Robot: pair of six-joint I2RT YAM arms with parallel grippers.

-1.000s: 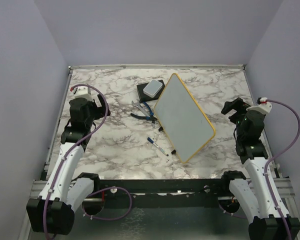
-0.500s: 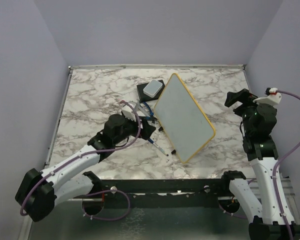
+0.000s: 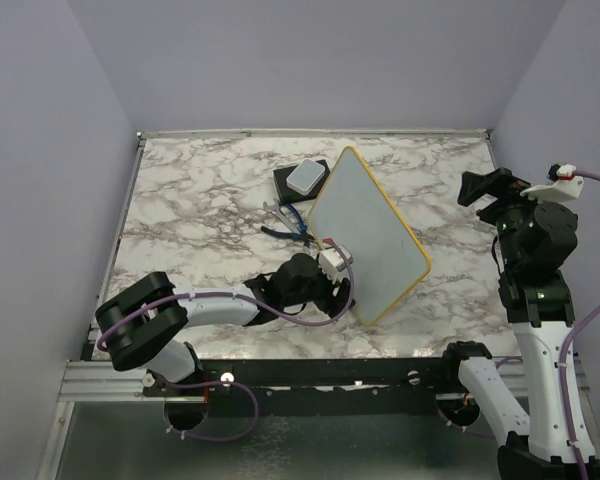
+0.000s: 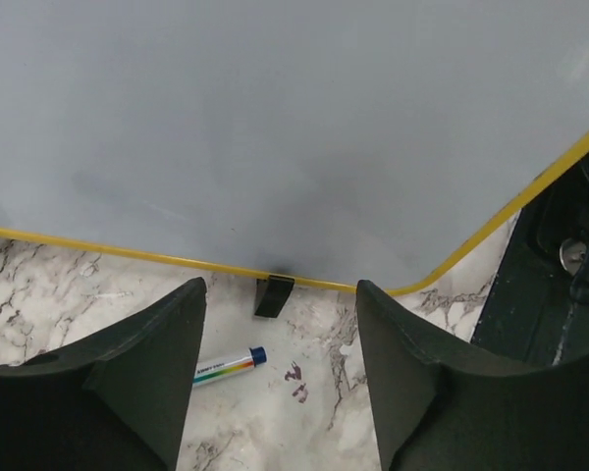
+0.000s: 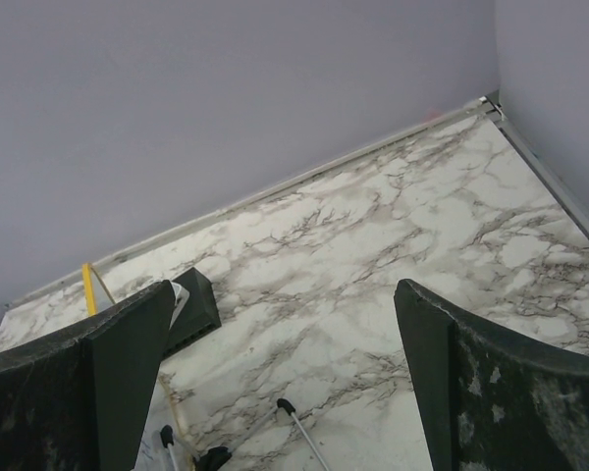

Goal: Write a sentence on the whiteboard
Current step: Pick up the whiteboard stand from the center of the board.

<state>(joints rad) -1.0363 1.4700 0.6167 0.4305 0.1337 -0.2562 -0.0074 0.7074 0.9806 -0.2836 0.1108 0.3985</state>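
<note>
The whiteboard [image 3: 365, 235] lies tilted on the marble table [image 3: 200, 200], white with a thin yellow frame. It fills the top of the left wrist view [image 4: 294, 128], with a black foot [image 4: 273, 295] at its near edge. My left gripper [image 3: 338, 283] is low over the table by that edge, open and empty [image 4: 280, 304]. A white marker with a blue cap [image 4: 226, 368] lies on the table between and below the fingers; the arm hides it in the top view. My right gripper [image 3: 480, 188] is raised at the right, open and empty [image 5: 285, 294], apart from the board.
A small grey-and-black box [image 3: 305, 178] sits at the board's far corner, also in the right wrist view [image 5: 194, 306]. Blue-handled pliers [image 3: 288, 225] lie left of the board. Small purple marks [image 4: 296, 378] stain the table near the marker. Walls enclose the table.
My left arm has swung from the left side across the table and dropped low at the whiteboard's near edge, over the marker. My right gripper has moved a little up and back.
</note>
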